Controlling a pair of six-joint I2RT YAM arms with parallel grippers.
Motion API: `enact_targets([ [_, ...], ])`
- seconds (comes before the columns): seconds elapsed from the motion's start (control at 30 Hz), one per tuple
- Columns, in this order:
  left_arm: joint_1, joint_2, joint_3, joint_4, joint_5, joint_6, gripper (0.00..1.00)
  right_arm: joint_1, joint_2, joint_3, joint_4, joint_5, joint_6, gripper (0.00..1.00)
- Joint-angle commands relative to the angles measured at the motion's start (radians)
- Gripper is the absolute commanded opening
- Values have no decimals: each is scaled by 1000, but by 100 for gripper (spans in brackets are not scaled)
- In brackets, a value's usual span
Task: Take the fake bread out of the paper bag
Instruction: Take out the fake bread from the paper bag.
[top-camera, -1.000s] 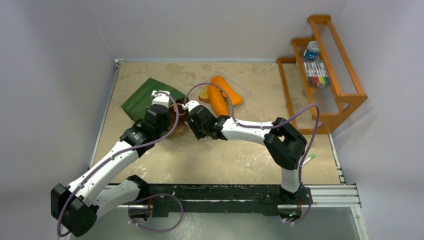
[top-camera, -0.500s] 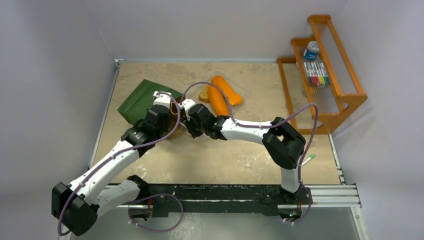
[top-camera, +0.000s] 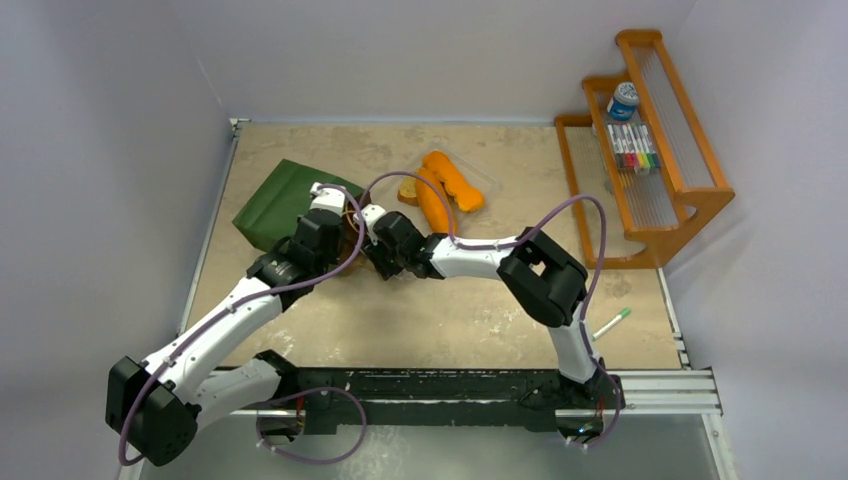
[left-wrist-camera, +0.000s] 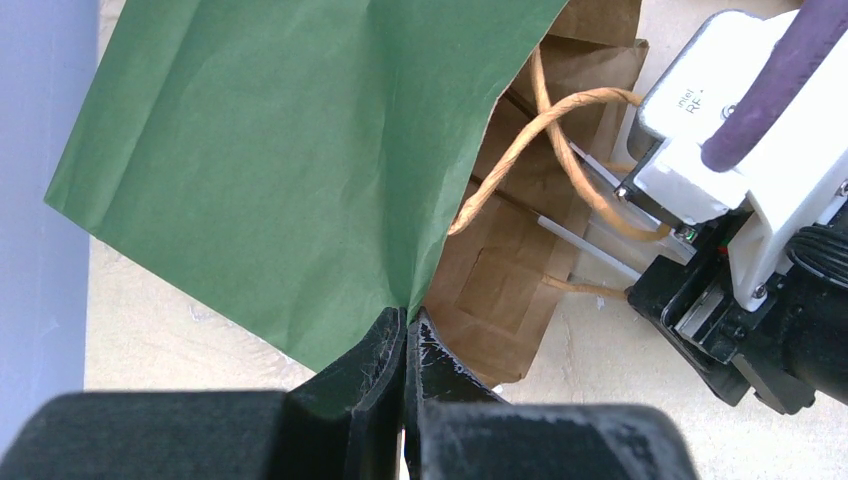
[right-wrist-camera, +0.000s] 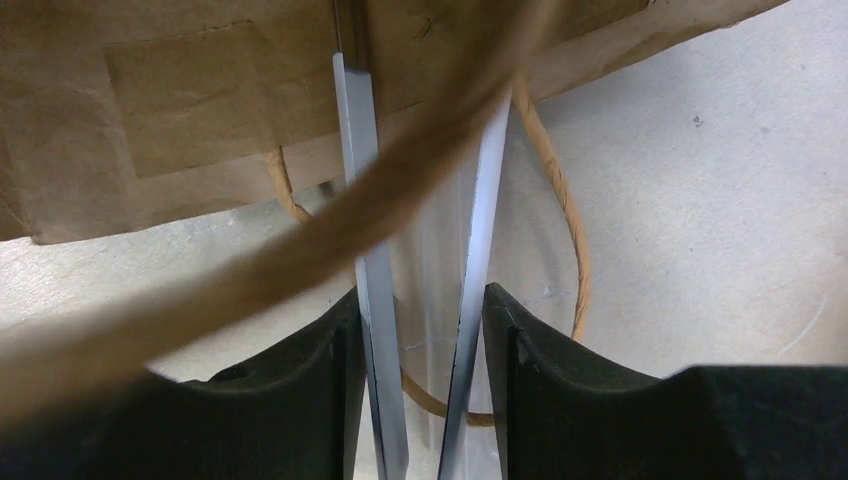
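The dark green paper bag (top-camera: 275, 198) lies on the table at the left with its brown mouth facing right. My left gripper (top-camera: 335, 212) is shut on the near edge of the bag's mouth (left-wrist-camera: 408, 318), holding the green flap (left-wrist-camera: 280, 150) up off the brown inside (left-wrist-camera: 510, 270). My right gripper (top-camera: 370, 238) is shut on metal tongs (right-wrist-camera: 362, 200), whose two arms reach into the bag's mouth (right-wrist-camera: 200, 120). A string handle (right-wrist-camera: 300, 260) crosses in front. Orange loaves (top-camera: 437, 200) and a tan slice (top-camera: 408, 190) lie on the clear tray (top-camera: 485, 178). Any bread in the bag is hidden.
A wooden rack (top-camera: 690, 200) stands at the right edge with markers (top-camera: 633, 148) and a blue jar (top-camera: 623, 100) with a whitish lid. A green-capped pen (top-camera: 610, 322) lies near the front right. Walls close the left and back sides.
My right arm has moved left, pushing the tongs further into the bag's mouth. The bag has shifted slightly left and my left gripper slightly right.
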Motion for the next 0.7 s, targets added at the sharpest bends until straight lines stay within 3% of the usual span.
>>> enact_targets([
  [0.0,7,7,10,37,14,11,0,-12,-5,40,62,-12,-10,48],
  [0.2,7,17,16,35,16,7,0,-16,8,63,68,-18,-9,48],
  [0.4,7,18,21,33,11,-5,0,-15,29,110,34,-44,-26,41],
  [0.53,7,16,26,32,-8,-25,0,-17,58,166,-37,-63,-34,14],
  [0.67,8,1,29,35,-42,-48,0,-17,44,180,-84,-54,-25,5],
])
